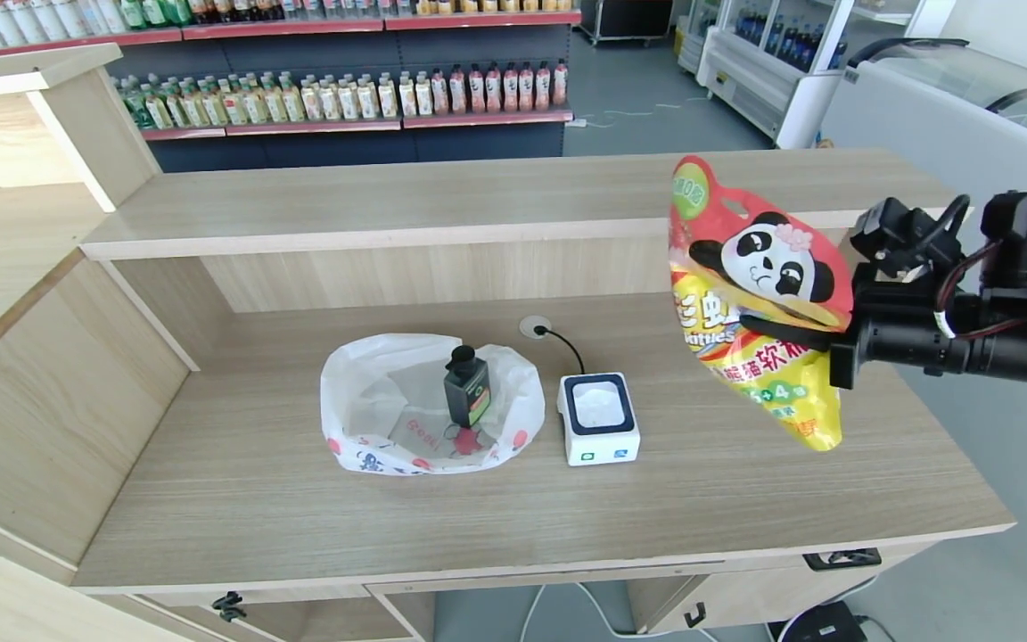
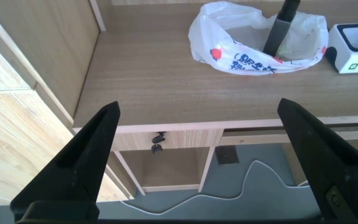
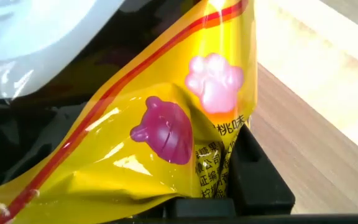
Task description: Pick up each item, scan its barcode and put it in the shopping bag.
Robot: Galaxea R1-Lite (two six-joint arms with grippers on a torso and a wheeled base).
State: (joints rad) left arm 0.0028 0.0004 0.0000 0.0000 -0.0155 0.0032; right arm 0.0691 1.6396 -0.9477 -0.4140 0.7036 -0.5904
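My right gripper (image 1: 812, 334) is shut on a yellow and red candy pouch with a panda (image 1: 759, 299), held in the air over the right side of the wooden counter (image 1: 567, 508). Up close, the pouch (image 3: 160, 118) sits pinched between the black fingers (image 3: 253, 180). The white barcode scanner (image 1: 598, 417) sits mid-counter, to the left of and below the pouch. A white shopping bag (image 1: 429, 403) lies left of the scanner with a dark bottle (image 1: 466, 388) standing in it. My left gripper (image 2: 197, 155) hangs open below the counter's front edge, off the left side; the bag (image 2: 260, 37) lies beyond it.
A raised wooden ledge (image 1: 478, 201) runs behind the counter, and a side wall (image 1: 59, 392) closes its left end. The scanner's cable (image 1: 562, 343) leads to a hole in the counter. Shelves of bottles (image 1: 344, 94) stand in the background.
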